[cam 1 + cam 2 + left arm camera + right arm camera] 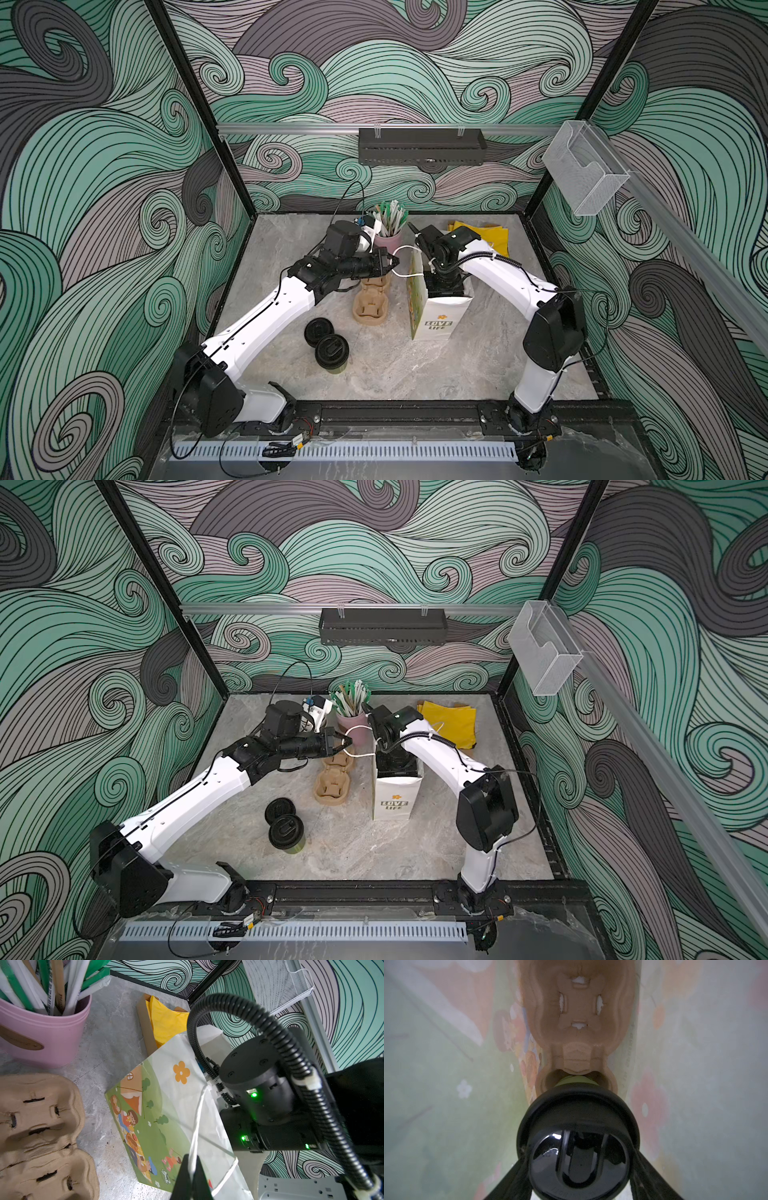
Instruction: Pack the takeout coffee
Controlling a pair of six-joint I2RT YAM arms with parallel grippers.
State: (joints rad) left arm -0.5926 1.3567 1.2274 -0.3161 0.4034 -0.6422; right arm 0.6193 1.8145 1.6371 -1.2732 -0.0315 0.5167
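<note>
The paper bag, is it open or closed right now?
Open. The paper bag stands upright, the fingers of the left gripper pinch its white handle, and the right arm reaches through its mouth; a lidded cup is inside.

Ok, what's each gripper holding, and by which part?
Left gripper pinches the white string handle of the paper bag. Right gripper, inside the bag, holds a green cup by the sides of its black lid.

On the table (415, 374), the bag (440, 320) stands right of centre, the carriers (370, 309) just left of it, and the near cup (331, 351) and far cup (318, 331) touch front-left of them. The straw cup (388, 241) stands behind the carriers, with the napkins (494, 239) behind the bag. Inside the bag, a third cup (579, 1147) sits at one well of another carrier (579, 1001).
</note>
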